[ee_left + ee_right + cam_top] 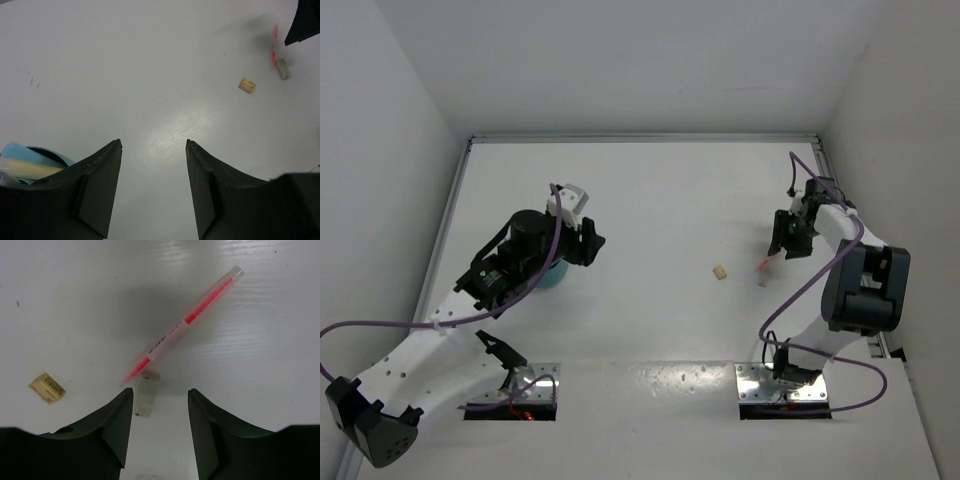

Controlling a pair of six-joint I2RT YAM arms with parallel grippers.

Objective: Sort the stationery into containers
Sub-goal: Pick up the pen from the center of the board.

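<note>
Pickup of the pink pen looks like the step in hand. We see the right gripper hanging over it, jaws open and empty. The pen lies flat on the table, slanting from 7 to 1 o'clock, with a small grey block just at its low end and a tan eraser apart at 9 o'clock. The left gripper is also open and empty. The teal holder sits at its 8 o'clock, 1 yellow marker lying in it. Next, we judge, the right jaws must turn across the pen's barrel, drop around its middle clear of the block, and close.
</note>
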